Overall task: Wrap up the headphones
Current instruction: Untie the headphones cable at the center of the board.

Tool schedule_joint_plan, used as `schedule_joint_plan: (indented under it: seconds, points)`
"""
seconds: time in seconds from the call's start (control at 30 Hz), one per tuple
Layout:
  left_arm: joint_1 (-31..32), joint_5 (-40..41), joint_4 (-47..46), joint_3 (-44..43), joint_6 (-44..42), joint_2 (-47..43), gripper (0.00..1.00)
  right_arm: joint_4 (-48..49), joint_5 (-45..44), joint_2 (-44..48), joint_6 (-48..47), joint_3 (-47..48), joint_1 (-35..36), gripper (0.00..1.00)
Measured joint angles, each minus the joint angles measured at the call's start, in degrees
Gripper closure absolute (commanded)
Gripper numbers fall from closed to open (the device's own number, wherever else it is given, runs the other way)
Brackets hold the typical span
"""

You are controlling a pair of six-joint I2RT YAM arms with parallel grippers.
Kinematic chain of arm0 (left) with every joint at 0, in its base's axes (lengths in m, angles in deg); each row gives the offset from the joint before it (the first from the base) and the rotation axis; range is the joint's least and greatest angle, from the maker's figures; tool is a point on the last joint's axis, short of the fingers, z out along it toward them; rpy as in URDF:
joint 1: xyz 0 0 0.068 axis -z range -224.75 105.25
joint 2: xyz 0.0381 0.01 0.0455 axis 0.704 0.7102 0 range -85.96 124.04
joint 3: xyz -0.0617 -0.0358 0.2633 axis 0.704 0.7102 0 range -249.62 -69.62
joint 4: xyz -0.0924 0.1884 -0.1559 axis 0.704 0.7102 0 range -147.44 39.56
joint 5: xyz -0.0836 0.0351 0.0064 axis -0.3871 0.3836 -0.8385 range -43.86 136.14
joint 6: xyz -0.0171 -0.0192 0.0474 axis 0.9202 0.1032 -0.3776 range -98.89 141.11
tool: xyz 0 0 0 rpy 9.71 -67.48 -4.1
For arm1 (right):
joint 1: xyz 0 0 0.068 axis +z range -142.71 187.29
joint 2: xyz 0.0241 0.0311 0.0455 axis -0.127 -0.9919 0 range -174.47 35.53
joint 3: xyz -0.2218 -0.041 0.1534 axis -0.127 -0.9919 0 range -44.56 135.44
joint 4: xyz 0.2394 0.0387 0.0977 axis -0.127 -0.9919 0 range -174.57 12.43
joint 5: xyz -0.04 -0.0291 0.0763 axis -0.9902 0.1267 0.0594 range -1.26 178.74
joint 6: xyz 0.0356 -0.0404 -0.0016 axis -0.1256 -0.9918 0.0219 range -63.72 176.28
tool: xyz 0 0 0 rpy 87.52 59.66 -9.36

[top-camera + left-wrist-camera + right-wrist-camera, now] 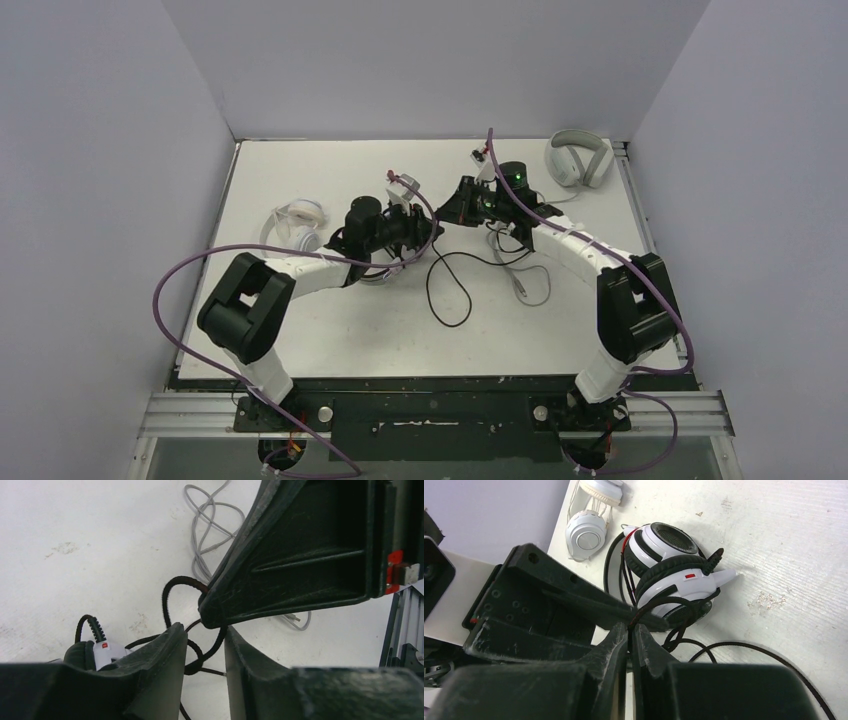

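Note:
The black-and-white headset (pixel 674 575) lies on the table, mostly hidden under my left arm in the top view (pixel 382 272). Its black cable (pixel 450 290) loops toward the front. My right gripper (pixel 630 627) is shut on this cable close to the headset; in the top view it (pixel 447 213) meets my left gripper (pixel 425 230) tip to tip. My left gripper (pixel 205 630) is open, with the black cable (pixel 167 595) running through the gap between its fingers. The small white on-ear pair (pixel 298 222) lies to the left and also shows in the right wrist view (pixel 589 530).
A light grey over-ear pair (pixel 578 158) sits at the back right corner. Its grey cable (pixel 525 275) lies tangled under my right arm and shows in the left wrist view (pixel 205 535). Grey walls enclose the white table (pixel 300 330) on three sides.

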Motion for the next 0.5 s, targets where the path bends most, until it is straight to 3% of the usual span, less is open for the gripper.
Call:
schedule_joint_plan:
  seconds: [0.13,0.27,0.5]
  points:
    - [0.22,-1.53,-0.46,-0.66,0.22,0.61,1.00,0.15,0.04,-0.02,-0.02,0.09,0.00,0.89]
    - [0.46,-2.01,-0.57,-0.85,0.28,0.70,1.00,0.07,0.00,-0.02,0.04,0.09,-0.48,0.71]
    - [0.04,-1.55,-0.81,-0.83,1.20,0.70,1.00,0.00,-2.05,1.70,-1.75,-2.58,-2.64,0.66]
